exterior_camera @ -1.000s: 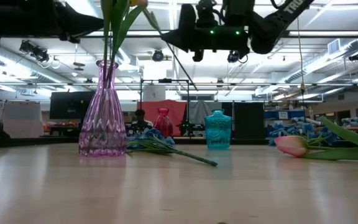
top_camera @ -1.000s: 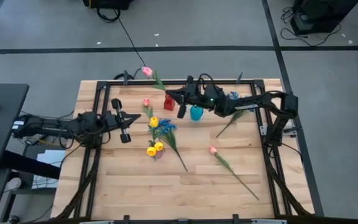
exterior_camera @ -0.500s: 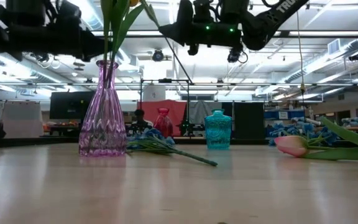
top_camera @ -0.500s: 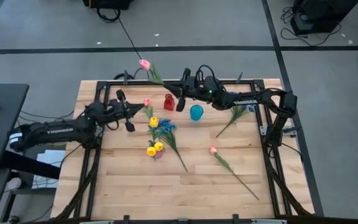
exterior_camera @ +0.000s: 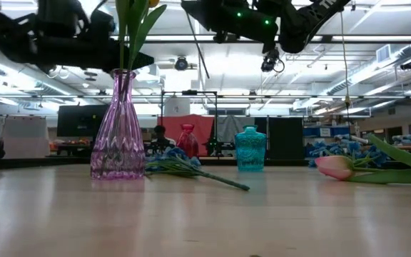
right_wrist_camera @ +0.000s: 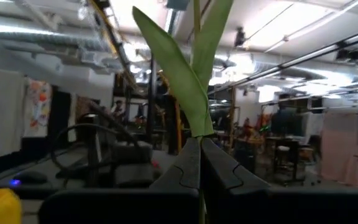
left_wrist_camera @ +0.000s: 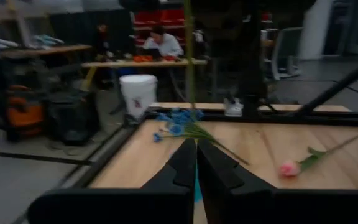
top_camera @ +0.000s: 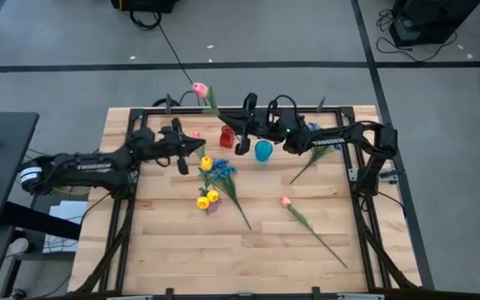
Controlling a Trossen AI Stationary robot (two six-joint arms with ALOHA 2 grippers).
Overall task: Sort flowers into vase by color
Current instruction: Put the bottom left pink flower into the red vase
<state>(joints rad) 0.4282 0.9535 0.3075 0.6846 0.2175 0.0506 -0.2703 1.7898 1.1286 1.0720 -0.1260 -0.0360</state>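
Note:
My right gripper (top_camera: 230,125) is raised above the red vase (top_camera: 226,137) and shut on a pink tulip (top_camera: 198,88). My left gripper (top_camera: 192,148) hovers shut and holding nothing, just left of that vase. A teal vase (top_camera: 262,151) stands right of the red one. The purple vase (exterior_camera: 118,128) stands nearer and holds yellow tulips (top_camera: 207,199). On the table lie blue flowers (top_camera: 221,172), a pink tulip (top_camera: 286,200) and another blue flower (top_camera: 313,129) under the right arm. A small pink bloom (top_camera: 195,133) shows beside the left gripper. My right gripper pinches the pink tulip's green stem (right_wrist_camera: 198,134) between its two fingers, just below the leaves (right_wrist_camera: 185,81). The flower is lifted clear and stands roughly upright, bloom above the fingers. The bare lower stem (exterior_camera: 207,71) hangs slanting below the gripper.
A yellow tulip bloom (top_camera: 207,162) sits by the blue flowers. The table's black frame rails (top_camera: 132,117) run along the far and side edges. Bare wood (top_camera: 182,258) lies toward the near edge. A person (left_wrist_camera: 163,43) sits at a desk beyond the table.
My left gripper has moved toward the table's right and far edge, closing on the red vase and the right gripper. My right gripper has risen a little, carrying the pink tulip higher. The flowers on the table and the vases have stayed put.

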